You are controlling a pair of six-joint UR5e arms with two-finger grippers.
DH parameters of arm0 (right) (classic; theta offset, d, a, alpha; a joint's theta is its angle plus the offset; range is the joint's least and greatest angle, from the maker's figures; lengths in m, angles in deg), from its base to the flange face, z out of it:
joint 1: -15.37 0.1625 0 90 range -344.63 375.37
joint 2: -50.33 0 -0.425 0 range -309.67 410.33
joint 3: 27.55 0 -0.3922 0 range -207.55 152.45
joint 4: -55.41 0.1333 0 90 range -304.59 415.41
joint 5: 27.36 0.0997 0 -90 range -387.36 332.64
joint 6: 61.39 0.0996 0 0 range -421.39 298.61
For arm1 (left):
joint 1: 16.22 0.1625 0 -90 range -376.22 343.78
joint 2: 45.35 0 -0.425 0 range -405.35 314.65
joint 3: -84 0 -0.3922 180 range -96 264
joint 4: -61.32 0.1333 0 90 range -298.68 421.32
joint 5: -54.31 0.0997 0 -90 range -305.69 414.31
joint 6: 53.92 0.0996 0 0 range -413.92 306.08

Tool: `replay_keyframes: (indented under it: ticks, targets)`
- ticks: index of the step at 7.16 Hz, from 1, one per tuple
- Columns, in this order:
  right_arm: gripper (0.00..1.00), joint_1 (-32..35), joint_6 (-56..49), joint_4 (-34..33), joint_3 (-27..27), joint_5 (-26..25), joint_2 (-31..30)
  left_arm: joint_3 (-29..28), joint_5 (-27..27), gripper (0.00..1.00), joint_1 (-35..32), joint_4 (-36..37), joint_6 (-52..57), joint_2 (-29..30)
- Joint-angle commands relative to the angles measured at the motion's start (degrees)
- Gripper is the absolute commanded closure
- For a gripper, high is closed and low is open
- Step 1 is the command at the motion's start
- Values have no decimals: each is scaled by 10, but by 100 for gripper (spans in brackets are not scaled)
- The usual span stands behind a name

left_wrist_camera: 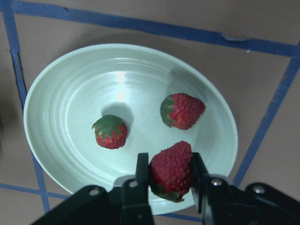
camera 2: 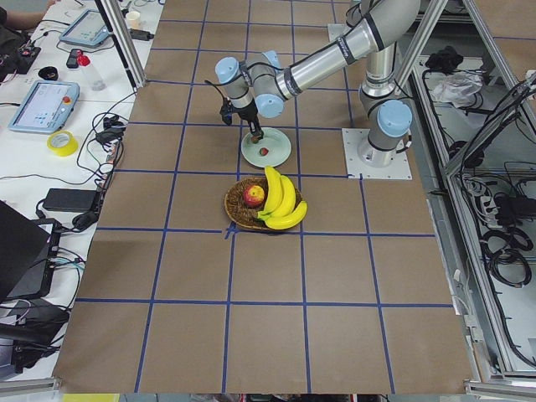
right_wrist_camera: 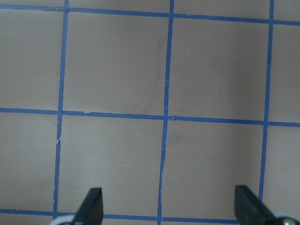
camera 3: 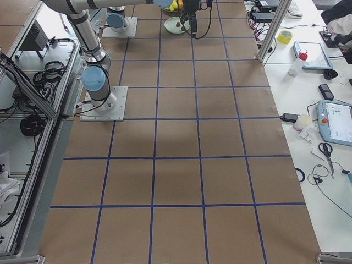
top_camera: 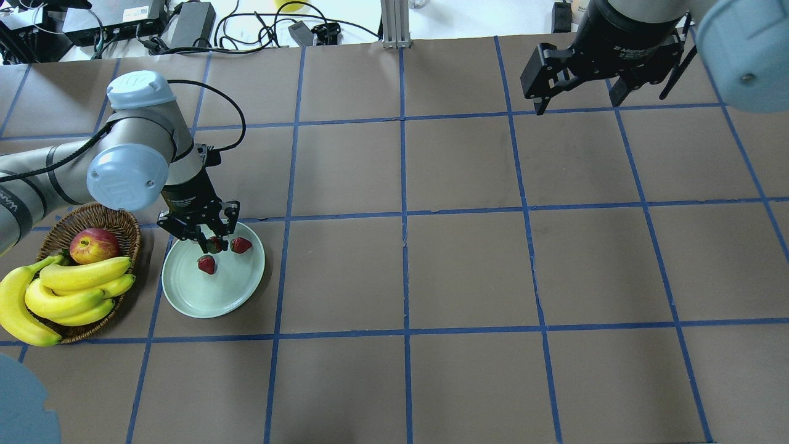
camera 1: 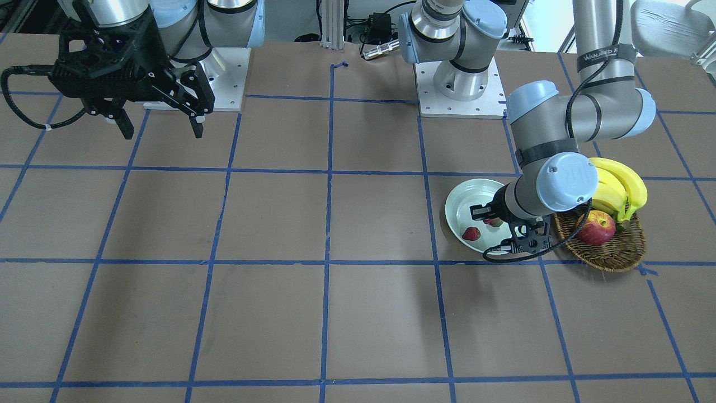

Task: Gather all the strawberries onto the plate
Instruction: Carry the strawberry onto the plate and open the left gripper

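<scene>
Plainly, the last of the three strawberries is about to go down. The left gripper (top_camera: 211,239) is clenched on a strawberry (left_wrist_camera: 171,169), one finger on each flank, and holds it over the plate (top_camera: 209,299). That plate sits toward the table's left edge, just beside a wicker basket (top_camera: 120,223) of bananas and an apple. Two strawberries lie on the plate, one with its green cap up (left_wrist_camera: 110,132) near the middle, the other (left_wrist_camera: 182,110) on its side just beyond the held fruit. How high the held berry hangs above the glaze I cannot tell.

In the wrist view it hangs over the sloped band just inside the plate's rim, not over the flat centre. A drop there could, I judge, roll it against the rim or off it. Better to shift it slightly toward the plate's middle, into the bare patch between the two resting berries. Then lower until it nearly rests, spread the fingers slowly, and rise straight up so neither finger knocks the neighbour.

The right gripper (camera 1: 162,130) hangs released and empty over bare table near the right edge, well apart.
</scene>
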Motion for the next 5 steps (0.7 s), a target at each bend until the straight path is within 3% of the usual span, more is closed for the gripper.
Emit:
replay_keyframes:
  ticks: [1,3,5]
  targets:
    - [0,0,0,0,0,0,0,8,1,0,5,0,5,-2]
    - [0,0,0,0,0,0,0,-14,-8,0,1,6,12,-16]
    - [0,2,0,-1,0,0,0,-85,-9,0,-12,-40,35,-58]
